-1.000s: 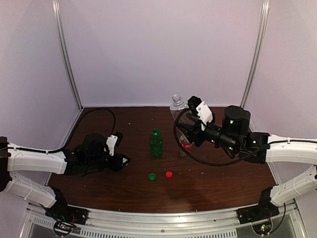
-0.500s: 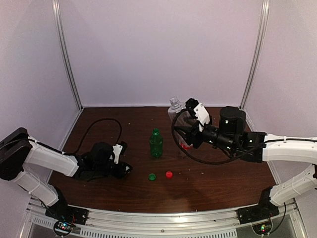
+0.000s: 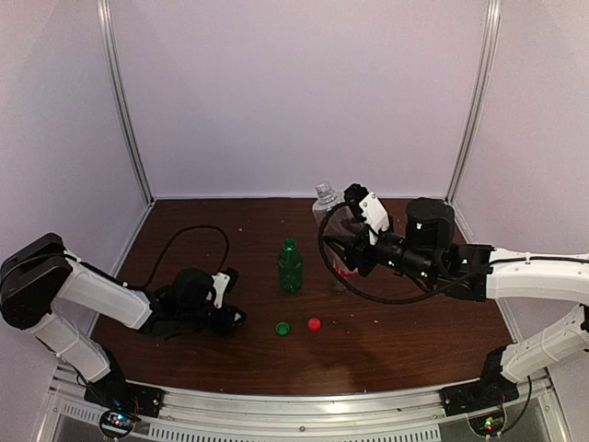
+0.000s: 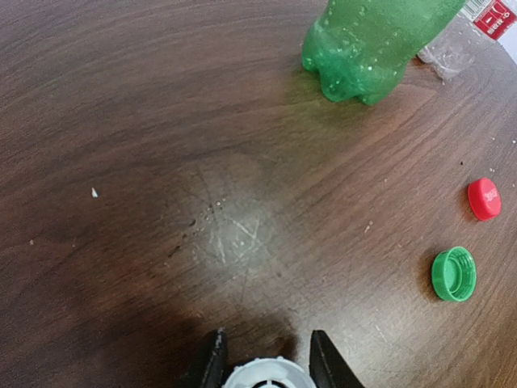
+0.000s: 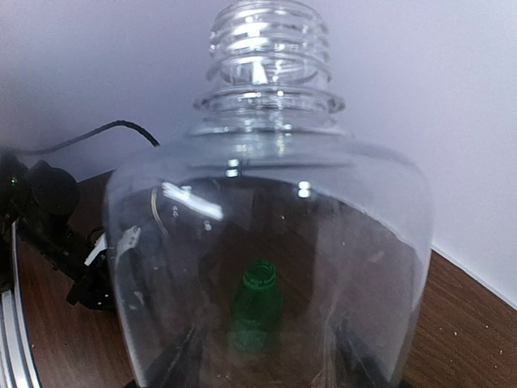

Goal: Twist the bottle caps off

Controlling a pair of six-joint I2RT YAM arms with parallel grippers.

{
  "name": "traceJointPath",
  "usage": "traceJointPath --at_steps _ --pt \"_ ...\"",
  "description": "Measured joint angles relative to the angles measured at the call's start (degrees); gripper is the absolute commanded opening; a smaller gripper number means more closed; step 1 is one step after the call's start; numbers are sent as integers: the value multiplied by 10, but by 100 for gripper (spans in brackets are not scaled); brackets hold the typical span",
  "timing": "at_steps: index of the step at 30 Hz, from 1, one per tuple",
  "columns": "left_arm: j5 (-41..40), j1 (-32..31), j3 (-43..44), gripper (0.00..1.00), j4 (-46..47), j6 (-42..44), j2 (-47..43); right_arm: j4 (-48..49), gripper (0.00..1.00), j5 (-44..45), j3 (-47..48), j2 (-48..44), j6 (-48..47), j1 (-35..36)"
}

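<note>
White cap (image 4: 266, 376) sits pinched in our left pincer (image 4: 265, 357) at the counter's (image 4: 161, 162) 8 o'clock; we should lower it flat before spreading, right pincer (image 5: 271, 368) clamped on the clear bottle (image 5: 266, 242)

I can read nothing here. The only printing is on the red label (image 4: 491, 16) of the clear bottle (image 4: 451, 53), far ahead of my left pincer (image 4: 265, 349) and off to its right, cut off by the corner of the view. It shows a few white marks, too small and blurred to make out. From above, that label is only a red patch.
</note>
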Motion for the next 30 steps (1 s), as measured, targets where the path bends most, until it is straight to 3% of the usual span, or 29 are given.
traceJointPath --at_steps 10,18,24,30 --pt "0 0 -2 51 5 2 1 -2 54 0 0 0 1 0" --pt "-4 0 -2 74 -9 1 -14 -5 54 0 0 0 1 -1" --pt "-10 0 4 97 -56 -1 -91 -5 55 -17 -4 0 2 -1" --pt "-14 0 52 98 -104 -5 -202 -2 56 -48 -7 0 2 -4"
